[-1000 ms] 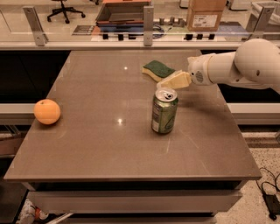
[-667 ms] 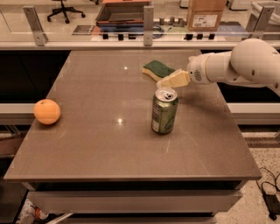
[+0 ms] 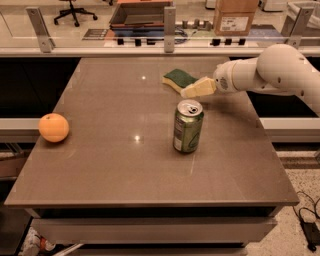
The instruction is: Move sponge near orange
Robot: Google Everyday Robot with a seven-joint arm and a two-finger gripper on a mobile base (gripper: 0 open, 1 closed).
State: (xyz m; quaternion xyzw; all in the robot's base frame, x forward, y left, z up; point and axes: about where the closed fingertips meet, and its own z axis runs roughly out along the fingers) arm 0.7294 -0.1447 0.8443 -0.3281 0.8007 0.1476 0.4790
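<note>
Camera view: my hand (image 3: 194, 90) is just beside the far sponge (image 3: 178, 78); I cannot tell whether it's open.

Nothing legible anywhere: white label (image 3: 235, 23) on cardboard box (image 3: 250, 7), print on green can (image 3: 188, 128), both unreadable. Hand (image 3: 185, 92) above desk (image 3: 110, 150), just beside sponge (image 3: 177, 78), behind can.

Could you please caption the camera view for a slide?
Gripper beside the sponge, just behind a green can; the orange sits far to the left.
</note>
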